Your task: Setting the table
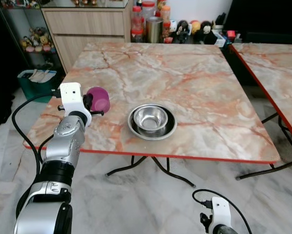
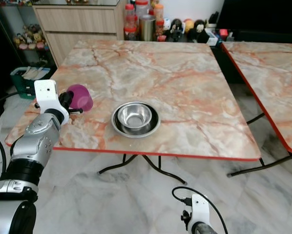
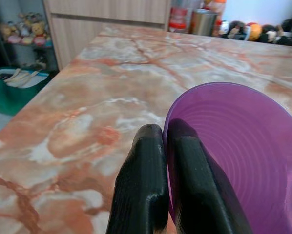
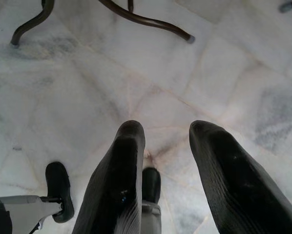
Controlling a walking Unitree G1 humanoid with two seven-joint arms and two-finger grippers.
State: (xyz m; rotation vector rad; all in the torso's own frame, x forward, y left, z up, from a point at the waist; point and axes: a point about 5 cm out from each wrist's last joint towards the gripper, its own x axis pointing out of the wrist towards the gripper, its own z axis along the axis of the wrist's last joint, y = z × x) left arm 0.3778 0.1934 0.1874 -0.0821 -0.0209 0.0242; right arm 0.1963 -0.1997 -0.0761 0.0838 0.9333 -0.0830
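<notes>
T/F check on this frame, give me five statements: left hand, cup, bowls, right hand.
1. The left hand is shut on the rim of the purple cup. True.
2. The purple cup sits inside the steel bowl. False: it is held over the table's left part, apart from the bowl.
3. The steel bowl rests in a wider steel dish on the marble table. True.
4. The right hand holds a spoon. False: it hangs open over the floor, holding nothing.
5. The bowl holds food. False: it looks empty.
</notes>
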